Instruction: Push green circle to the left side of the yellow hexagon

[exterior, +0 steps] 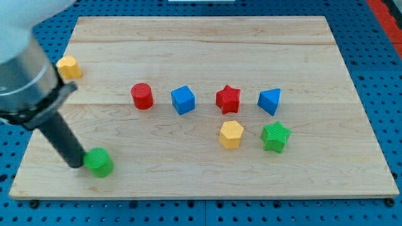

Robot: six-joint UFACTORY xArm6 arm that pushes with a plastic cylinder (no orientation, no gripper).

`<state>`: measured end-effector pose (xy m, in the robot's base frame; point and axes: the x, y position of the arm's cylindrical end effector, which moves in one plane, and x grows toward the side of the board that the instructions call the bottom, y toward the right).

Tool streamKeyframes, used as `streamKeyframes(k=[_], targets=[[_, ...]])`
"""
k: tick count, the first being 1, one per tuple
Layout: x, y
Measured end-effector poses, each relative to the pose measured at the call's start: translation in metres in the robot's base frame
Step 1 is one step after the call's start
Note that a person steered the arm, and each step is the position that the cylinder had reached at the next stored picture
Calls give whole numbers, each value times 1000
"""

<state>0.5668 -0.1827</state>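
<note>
The green circle (99, 162) sits near the board's bottom left. My tip (76, 164) is at its left side, touching or almost touching it. The dark rod rises from there toward the view's upper left. The yellow hexagon (231, 134) lies right of centre, far to the right of the green circle.
A red cylinder (142, 96), a blue cube (183, 100), a red star (228, 99) and a blue triangular block (269, 101) form a row across the middle. A green star (276, 137) lies right of the yellow hexagon. A second yellow block (69, 66) sits at the wooden board's (207, 44) left edge.
</note>
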Motion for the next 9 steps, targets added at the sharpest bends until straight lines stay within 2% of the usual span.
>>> streamKeyframes(k=[2,3,5,6,8,9], targets=[[33,11],[30,26],[6,70],[-14,77],[-29,57],[-47,68]])
